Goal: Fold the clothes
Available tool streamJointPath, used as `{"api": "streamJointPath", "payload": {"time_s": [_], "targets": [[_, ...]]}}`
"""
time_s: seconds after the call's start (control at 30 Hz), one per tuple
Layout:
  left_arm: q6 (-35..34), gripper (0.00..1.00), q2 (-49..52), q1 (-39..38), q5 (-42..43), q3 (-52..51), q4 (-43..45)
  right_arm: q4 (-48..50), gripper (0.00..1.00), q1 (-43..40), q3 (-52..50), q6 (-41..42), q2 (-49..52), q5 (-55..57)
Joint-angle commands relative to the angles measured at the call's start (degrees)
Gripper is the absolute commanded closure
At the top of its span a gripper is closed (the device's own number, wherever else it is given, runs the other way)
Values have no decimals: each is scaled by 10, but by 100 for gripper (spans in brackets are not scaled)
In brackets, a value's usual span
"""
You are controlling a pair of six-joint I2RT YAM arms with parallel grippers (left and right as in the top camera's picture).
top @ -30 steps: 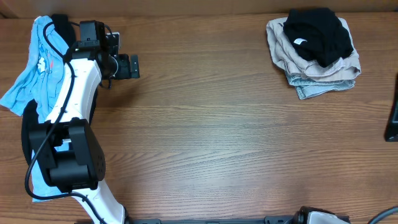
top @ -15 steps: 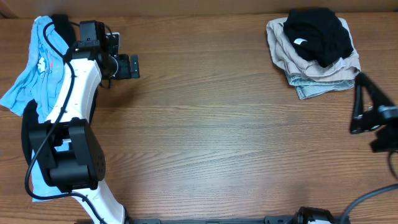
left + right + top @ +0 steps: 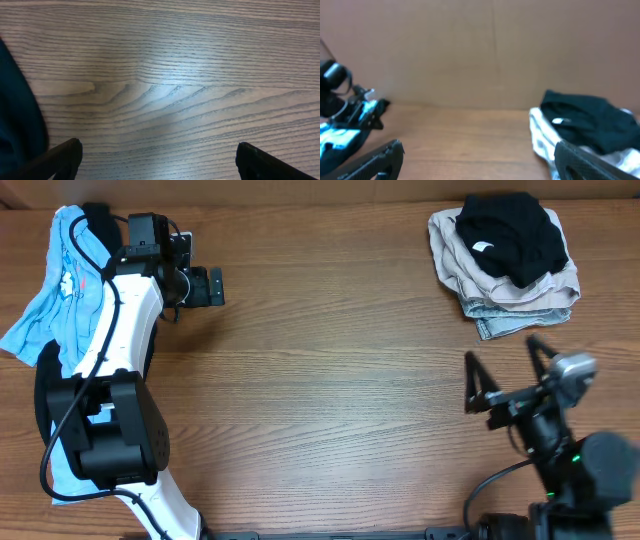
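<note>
A stack of folded clothes (image 3: 505,275) lies at the table's back right, beige and grey pieces with a black garment (image 3: 510,235) on top; it also shows in the right wrist view (image 3: 590,127). A heap of light blue clothes (image 3: 55,290) lies at the far left, partly under my left arm. My left gripper (image 3: 212,287) is open and empty over bare wood next to that heap (image 3: 155,160). My right gripper (image 3: 505,375) is open and empty, raised above the table's right front and pointing toward the back (image 3: 477,155).
The wooden table (image 3: 330,370) has a brown wall behind it (image 3: 470,50). A dark cloth edge (image 3: 17,125) shows at the left of the left wrist view.
My right arm has swung in from the right edge to the front right of the table. The left arm and both clothes piles have not moved.
</note>
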Motion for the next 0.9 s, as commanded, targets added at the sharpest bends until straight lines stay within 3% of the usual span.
{"api": "streamJointPath", "payload": {"time_s": [0.0, 0.23, 0.87], "targets": [[-4, 0, -2, 3, -2, 5, 0, 47, 0, 21, -87, 46, -59, 35], [-4, 0, -2, 3, -2, 5, 0, 110, 0, 34, -197, 64, -115, 86], [-4, 0, -2, 3, -2, 5, 0, 102, 0, 34, -318, 64, -237, 115]]}}
